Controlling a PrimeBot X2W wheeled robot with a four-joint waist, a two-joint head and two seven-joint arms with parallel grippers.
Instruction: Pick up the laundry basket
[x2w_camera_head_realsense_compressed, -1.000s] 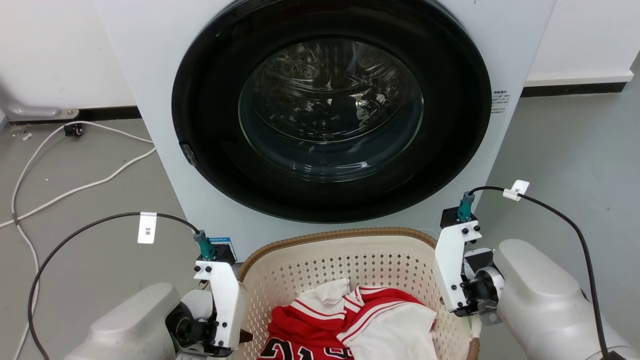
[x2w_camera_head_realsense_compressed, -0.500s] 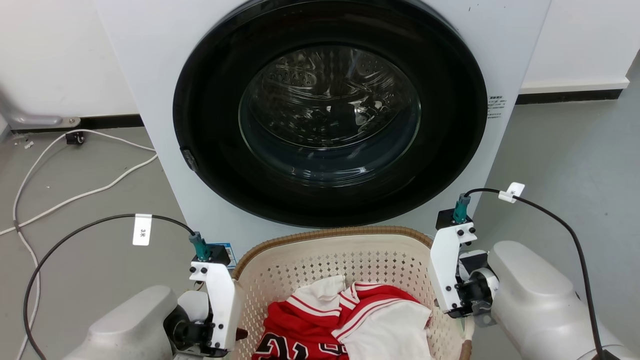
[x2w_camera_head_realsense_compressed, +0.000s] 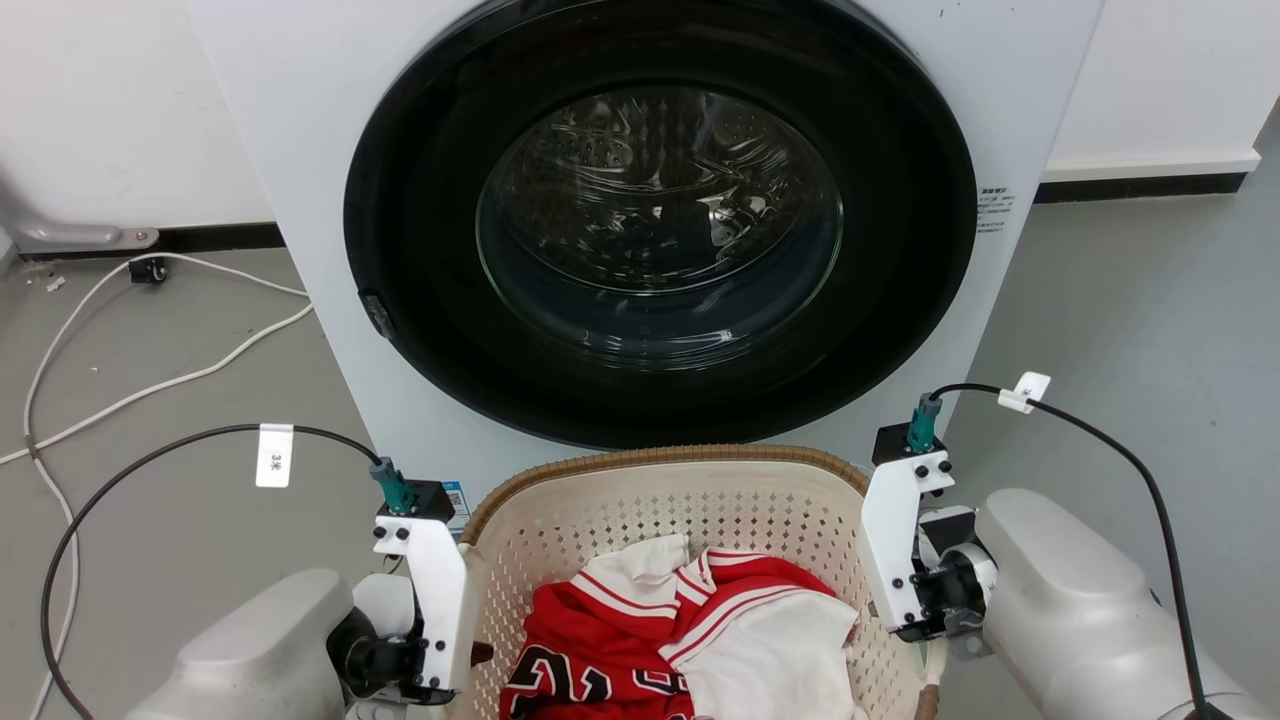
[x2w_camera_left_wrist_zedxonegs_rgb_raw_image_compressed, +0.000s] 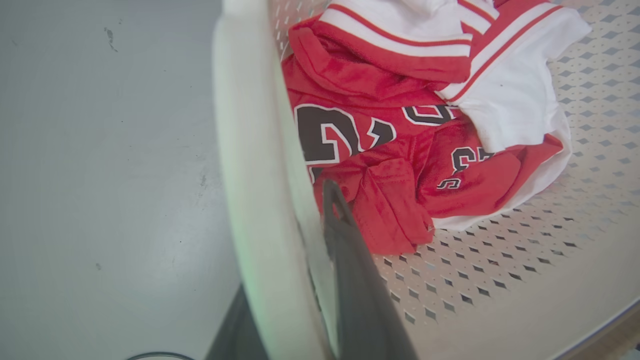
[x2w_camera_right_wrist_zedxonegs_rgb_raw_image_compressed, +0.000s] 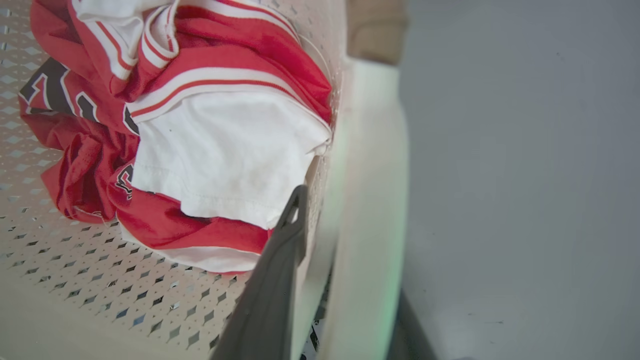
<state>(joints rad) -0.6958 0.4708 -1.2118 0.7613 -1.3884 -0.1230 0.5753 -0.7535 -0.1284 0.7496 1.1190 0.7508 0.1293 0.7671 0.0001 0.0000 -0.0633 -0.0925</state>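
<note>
Left claw (x2w_camera_left_wrist_zedxonegs_rgb_raw_image_compressed: 295, 220) clenched on the laundry basket (x2w_camera_head_realsense_compressed: 660, 457): its white left handle (x2w_camera_left_wrist_zedxonegs_rgb_raw_image_compressed: 250, 175) is pinched between the fingers, with the inner finger (x2w_camera_left_wrist_zedxonegs_rgb_raw_image_compressed: 350, 260) against the perforated wall and the outer one on the floor side. Right claw (x2w_camera_right_wrist_zedxonegs_rgb_raw_image_compressed: 345, 225) has the same grip on the right handle (x2w_camera_right_wrist_zedxonegs_rgb_raw_image_compressed: 370, 175), its inner finger (x2w_camera_right_wrist_zedxonegs_rgb_raw_image_compressed: 280, 270) inside the wall. Basket spans between the two claws. Red-and-white jersey (x2w_camera_head_realsense_compressed: 640, 640) lies just inboard of both inner fingers. Washing machine (x2w_camera_head_realsense_compressed: 1010, 100) stands ahead of both claws, past the basket's far rim.
</note>
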